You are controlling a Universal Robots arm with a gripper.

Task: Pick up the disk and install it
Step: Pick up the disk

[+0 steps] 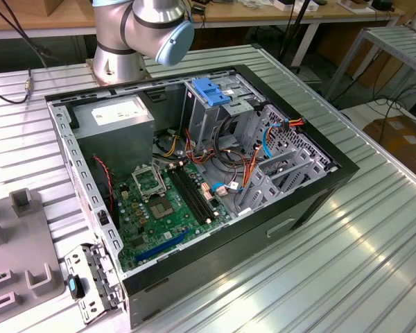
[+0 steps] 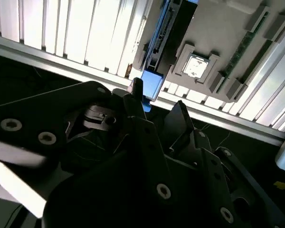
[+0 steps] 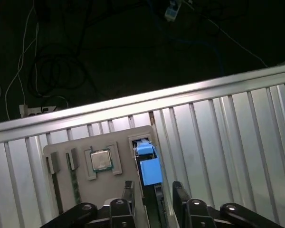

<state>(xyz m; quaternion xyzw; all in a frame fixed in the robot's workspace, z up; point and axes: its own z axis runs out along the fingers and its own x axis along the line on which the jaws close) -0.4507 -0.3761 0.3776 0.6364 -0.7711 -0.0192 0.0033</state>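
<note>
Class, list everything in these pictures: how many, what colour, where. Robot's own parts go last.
computer case: one, black, open, on the table.
table: one, silver, slatted, under the case.
circuit board: one, green, on the case floor.
power box: one, grey, white sticker, inside the case.
drive cage: one, metal, blue top, inside the case.
cables: several, orange, red, blue, inside the case.
holder tray: one, grey, on slats near the table's edge.
chip: one, silver, in a tray pocket.
disk: one, blue end tab, standing in a tray slot.
arm: one, silver, pale blue cap, base beside the case.
pincer: one, black, open, fingers either side of the disk.
</note>
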